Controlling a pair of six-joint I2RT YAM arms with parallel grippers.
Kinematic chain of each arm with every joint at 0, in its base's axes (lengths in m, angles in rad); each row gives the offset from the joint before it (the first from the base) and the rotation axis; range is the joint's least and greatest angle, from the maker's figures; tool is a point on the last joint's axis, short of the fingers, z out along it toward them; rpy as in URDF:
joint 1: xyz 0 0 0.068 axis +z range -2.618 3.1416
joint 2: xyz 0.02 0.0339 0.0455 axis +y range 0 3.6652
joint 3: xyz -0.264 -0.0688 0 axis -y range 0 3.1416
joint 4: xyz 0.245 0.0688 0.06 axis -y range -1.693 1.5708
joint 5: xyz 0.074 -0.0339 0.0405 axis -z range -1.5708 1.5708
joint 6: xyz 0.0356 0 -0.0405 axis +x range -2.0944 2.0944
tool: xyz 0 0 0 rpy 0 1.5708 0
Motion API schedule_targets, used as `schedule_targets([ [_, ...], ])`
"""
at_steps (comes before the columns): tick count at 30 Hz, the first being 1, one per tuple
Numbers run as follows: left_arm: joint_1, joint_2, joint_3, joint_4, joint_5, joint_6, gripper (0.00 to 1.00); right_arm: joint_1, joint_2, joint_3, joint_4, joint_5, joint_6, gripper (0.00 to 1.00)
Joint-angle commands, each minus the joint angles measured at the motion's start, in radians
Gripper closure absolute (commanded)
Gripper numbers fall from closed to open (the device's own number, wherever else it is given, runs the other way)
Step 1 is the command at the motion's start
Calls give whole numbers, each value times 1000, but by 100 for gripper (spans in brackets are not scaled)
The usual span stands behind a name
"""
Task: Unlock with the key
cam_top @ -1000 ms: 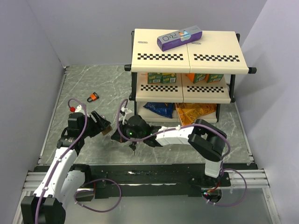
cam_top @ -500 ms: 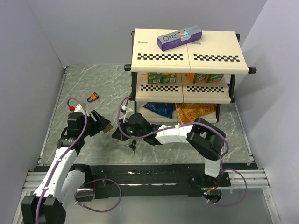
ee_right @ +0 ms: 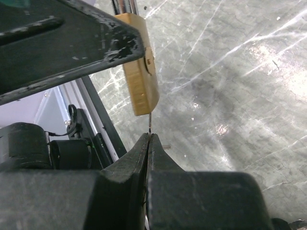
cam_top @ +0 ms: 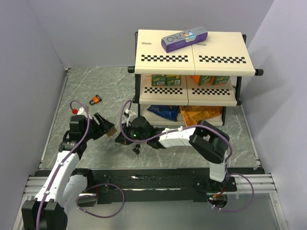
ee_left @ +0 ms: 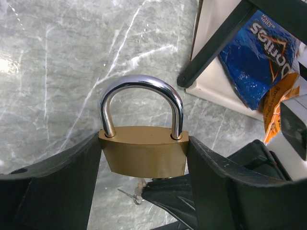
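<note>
My left gripper is shut on a brass padlock with a silver shackle, clamping its body from both sides above the table. The padlock also shows in the right wrist view. My right gripper is shut on the thin silver key, whose blade reaches up to the padlock's underside. In the left wrist view the key and a small ring show just under the padlock, beside the right gripper's fingers. In the top view the right gripper sits right next to the left one.
A small orange-and-black padlock lies on the table at the far left. A three-tier shelf with boxes and snack bags stands behind, a purple box on top. Its black leg is close by.
The right gripper has edged slightly left toward the padlock with the key. The left gripper holds the padlock in the same place.
</note>
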Motion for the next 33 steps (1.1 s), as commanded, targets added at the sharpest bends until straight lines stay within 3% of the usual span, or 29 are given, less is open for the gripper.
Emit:
schedule_targets([
  [1, -2, 6, 32, 91, 74, -23, 99, -7, -2, 17, 76, 11, 10, 100],
  [15, 0, 52, 55, 90, 118, -3, 99, -6, -100, -64, 93, 56, 1, 100],
  [33, 0, 55, 57, 93, 129, -2, 99, -2, -114, -72, 87, 70, 0, 100],
])
